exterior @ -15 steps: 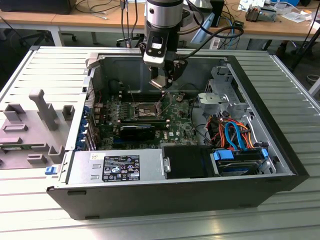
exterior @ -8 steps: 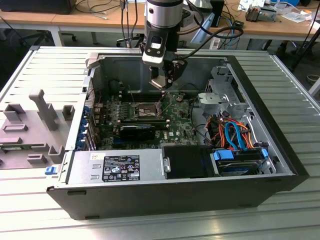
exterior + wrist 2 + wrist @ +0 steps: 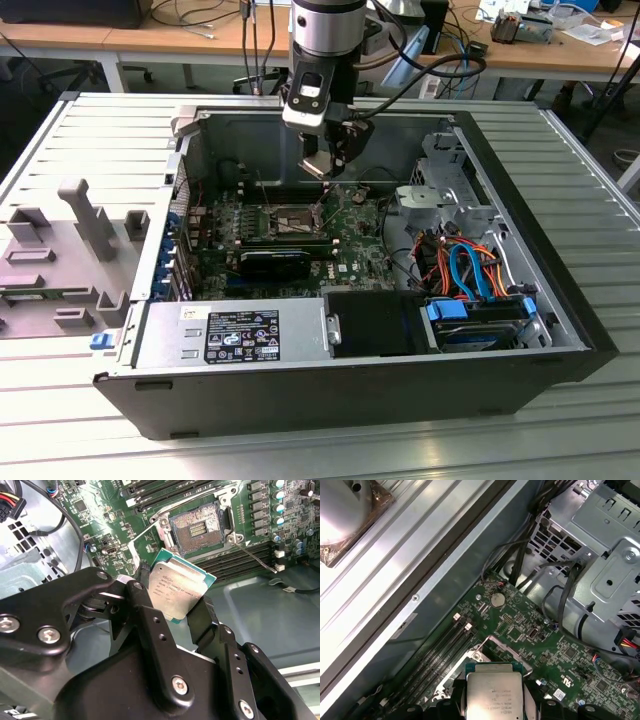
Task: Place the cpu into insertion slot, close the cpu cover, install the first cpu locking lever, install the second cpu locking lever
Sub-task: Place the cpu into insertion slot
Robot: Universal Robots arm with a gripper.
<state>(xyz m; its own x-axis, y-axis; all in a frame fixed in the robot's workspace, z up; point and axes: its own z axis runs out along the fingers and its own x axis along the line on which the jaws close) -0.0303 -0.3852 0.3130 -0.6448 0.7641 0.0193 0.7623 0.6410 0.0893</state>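
One cpu (image 3: 176, 587) gripped in the tool (image 3: 174, 605), held clear of the open insertion slot (image 3: 197, 527).
Two black fingers (image 3: 150, 620) clamp its opposite edges above the green motherboard (image 3: 115, 510). The chip is probably light, stiff and delicate on its underside, so an edge grip suits it.

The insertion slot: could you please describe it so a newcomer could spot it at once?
Inside the open black computer case, find the green circuit board. Near its middle sits the insertion slot, a small square socket with a dark centre and silvery rim; the long black slots beside it are narrow strips.
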